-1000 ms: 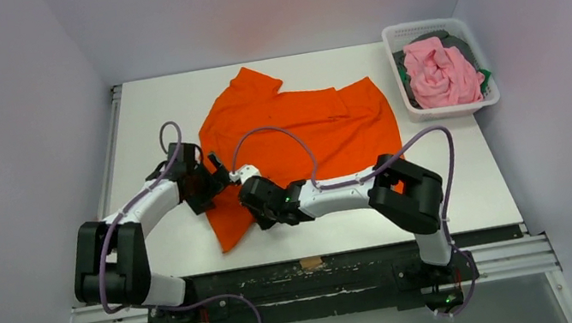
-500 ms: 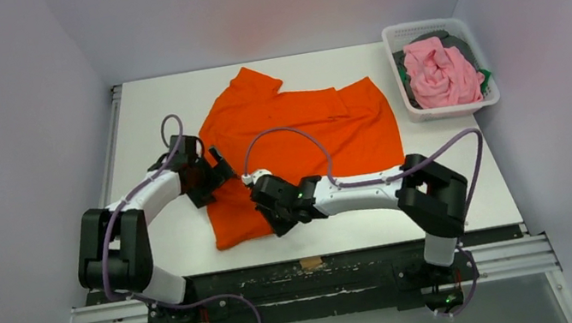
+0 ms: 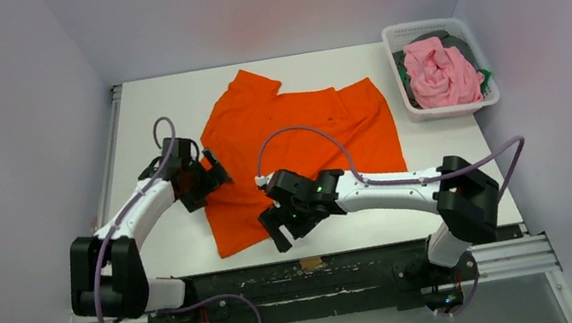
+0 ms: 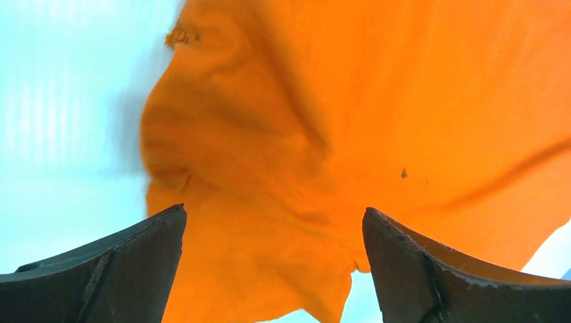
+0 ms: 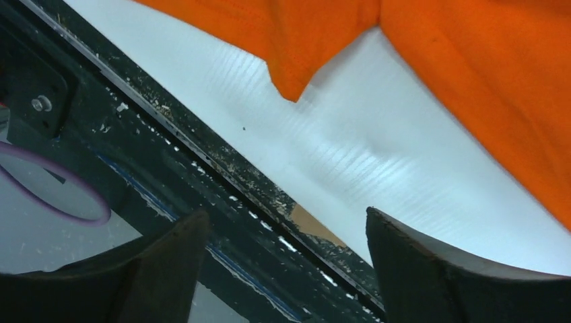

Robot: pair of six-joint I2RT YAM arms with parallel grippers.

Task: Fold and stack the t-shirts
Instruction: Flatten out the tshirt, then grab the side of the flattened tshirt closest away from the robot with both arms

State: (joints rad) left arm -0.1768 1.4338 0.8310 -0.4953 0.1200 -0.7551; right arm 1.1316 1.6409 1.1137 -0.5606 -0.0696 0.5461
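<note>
A white tabletop sits inside pale grey walls, with a scuffed black metal rail along its near edge where the two arms are bolted. The bright orange cloth t-shirt lies spread flat over the middle of the table, one sleeve pointing toward the far edge and the near hem reaching close to the rail. It is rumpled in places rather than smooth.

The left gripper is at the shirt's left edge, about halfway along it. In its wrist camera the two dark fingers stand wide apart with nothing between them, and orange fabric fills the view beyond, creased and carrying a tiny dark speck. White table shows at the left of that view.

The right gripper is at the near hem, close to the table's front edge. Its fingers are likewise spread and hold nothing (the wrist view shows bare white table and the chipped black rail past them). A pointed corner of the orange cloth lies on the table just beyond.

At the far right corner a white plastic mesh basket holds a crumpled light pink t-shirt on top of darker grey and green shirts.
</note>
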